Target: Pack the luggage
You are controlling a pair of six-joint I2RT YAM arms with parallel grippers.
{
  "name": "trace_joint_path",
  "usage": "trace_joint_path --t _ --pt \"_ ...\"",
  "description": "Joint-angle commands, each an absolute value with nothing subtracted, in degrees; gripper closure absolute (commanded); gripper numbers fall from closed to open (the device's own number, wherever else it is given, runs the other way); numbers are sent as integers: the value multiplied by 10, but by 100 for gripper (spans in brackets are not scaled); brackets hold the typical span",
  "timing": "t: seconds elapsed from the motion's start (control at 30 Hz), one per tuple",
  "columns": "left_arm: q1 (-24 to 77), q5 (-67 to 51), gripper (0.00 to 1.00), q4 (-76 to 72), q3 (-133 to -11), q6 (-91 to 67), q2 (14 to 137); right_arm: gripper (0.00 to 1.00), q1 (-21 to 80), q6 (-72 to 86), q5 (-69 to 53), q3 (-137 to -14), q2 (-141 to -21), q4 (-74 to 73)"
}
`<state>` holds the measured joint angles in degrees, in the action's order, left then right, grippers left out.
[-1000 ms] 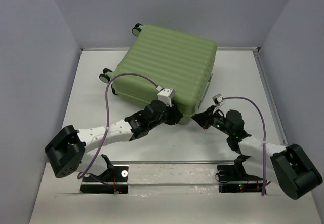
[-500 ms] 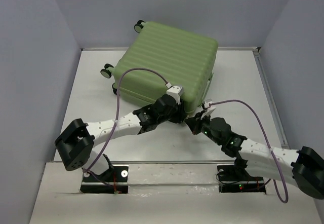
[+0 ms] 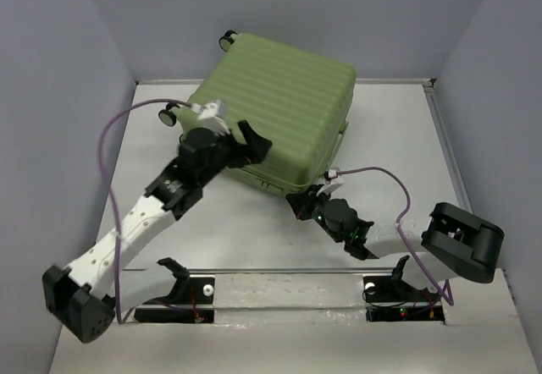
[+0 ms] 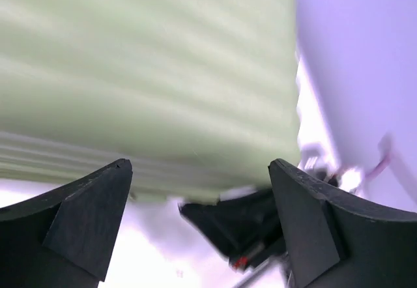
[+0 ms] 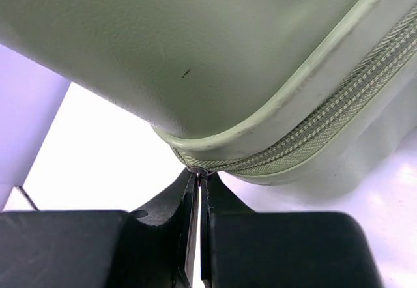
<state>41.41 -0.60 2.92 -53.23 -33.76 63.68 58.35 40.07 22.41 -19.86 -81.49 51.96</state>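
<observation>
The luggage [image 3: 279, 103] lies flat and closed at the back of the white table, ribbed green shell up. My left gripper [image 3: 254, 147] hovers open over its front left part, holding nothing. The left wrist view is blurred, with the shell [image 4: 150, 73] above the spread fingers [image 4: 91, 223] and the left gripper [image 4: 197, 171] empty. My right gripper [image 3: 298, 205] sits at the case's near corner. In the right wrist view the right gripper [image 5: 201, 177] is shut on a thin metal zipper pull [image 5: 199, 169] below the shell [image 5: 195, 40], where the zipper tape [image 5: 313, 135] rounds the corner.
Caster wheels [image 3: 168, 116] stick out at the case's left side and one [image 3: 227, 40] at the back. A side handle [image 3: 343, 137] faces right. Grey walls close in the table [image 3: 398, 137] on three sides, with a metal rail along the near edge.
My left gripper has opened and swung from the case's near edge up to its front left. The right gripper slid left along the near edge to the corner. The case shifted slightly left.
</observation>
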Motion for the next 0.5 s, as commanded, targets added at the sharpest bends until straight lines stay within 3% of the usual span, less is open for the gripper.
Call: trace_joint_path --t 0.0,0.23,0.47 --pt "267 5 1 53 -582 -331 547 93 594 418 208 -209 -817 538" --pt "-18 -173 1 5 -573 -382 611 93 594 392 197 -217 -793 493" --pt "-81 -187 1 -42 -629 -403 726 93 594 368 175 -222 -783 479"
